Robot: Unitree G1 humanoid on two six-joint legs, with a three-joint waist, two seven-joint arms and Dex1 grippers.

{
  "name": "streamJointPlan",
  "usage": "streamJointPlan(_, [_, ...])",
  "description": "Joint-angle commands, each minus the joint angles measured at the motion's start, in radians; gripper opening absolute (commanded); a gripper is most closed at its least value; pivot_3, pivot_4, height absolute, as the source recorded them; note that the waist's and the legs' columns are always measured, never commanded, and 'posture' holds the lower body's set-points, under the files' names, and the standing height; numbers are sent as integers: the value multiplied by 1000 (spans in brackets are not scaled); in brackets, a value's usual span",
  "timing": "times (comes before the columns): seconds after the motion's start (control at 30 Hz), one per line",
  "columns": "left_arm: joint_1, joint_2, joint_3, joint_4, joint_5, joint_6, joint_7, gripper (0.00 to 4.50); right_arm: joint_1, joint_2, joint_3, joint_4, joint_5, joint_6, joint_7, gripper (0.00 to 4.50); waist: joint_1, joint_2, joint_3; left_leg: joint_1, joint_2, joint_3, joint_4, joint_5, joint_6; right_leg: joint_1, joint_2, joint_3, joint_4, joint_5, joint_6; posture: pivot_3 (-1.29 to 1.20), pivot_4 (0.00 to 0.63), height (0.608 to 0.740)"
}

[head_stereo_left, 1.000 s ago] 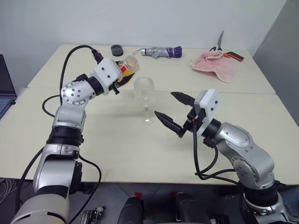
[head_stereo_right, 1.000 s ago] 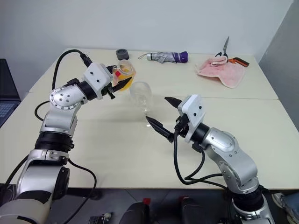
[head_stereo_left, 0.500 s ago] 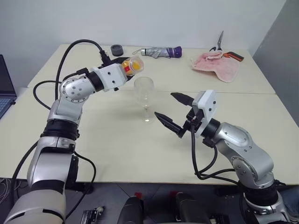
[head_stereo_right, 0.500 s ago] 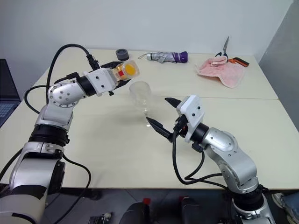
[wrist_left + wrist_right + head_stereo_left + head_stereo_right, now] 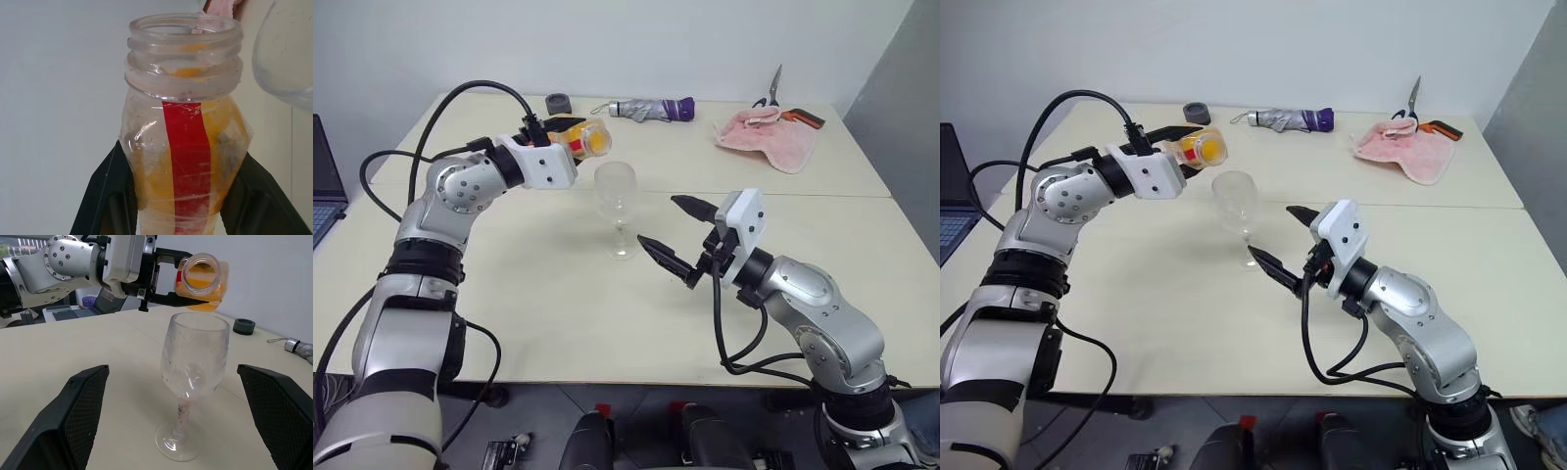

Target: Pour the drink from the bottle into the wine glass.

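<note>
Overhead, your left gripper [image 5: 570, 137] clamps the uncapped bottle [image 5: 588, 139], tipped level above the wine glass [image 5: 617, 209] standing mid-table [image 5: 558, 294]. Right gripper [image 5: 674, 238] hangs spread beside it. Left wrist: drink [image 5: 222, 122] pools inside. Right wrist: glass looks empty.

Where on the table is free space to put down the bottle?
Free: the near table in front of the wine glass, and the strip between glass and pink cloth. Crowded: the far edge with umbrella, grey cap and scissors.
</note>
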Motion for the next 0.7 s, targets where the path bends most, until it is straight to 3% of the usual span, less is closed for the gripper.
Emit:
streamJointPlan(0.03, [-53, 27, 5, -3, 20, -45, 56, 1689, -20, -2, -10, -14, 0, -18, 10, 4500, 0, 0, 0, 0, 0, 0, 0, 0, 0, 0, 0, 0, 0, 0, 0, 0, 150, 740])
streamJointPlan(0.7, [-112, 53, -43, 80, 148, -122, 196, 1688, 3, -23, -25, -25, -6, -39, 38, 4500, 0, 0, 0, 0, 0, 0, 0, 0, 0, 0, 0, 0, 0, 0, 0, 0, 150, 740])
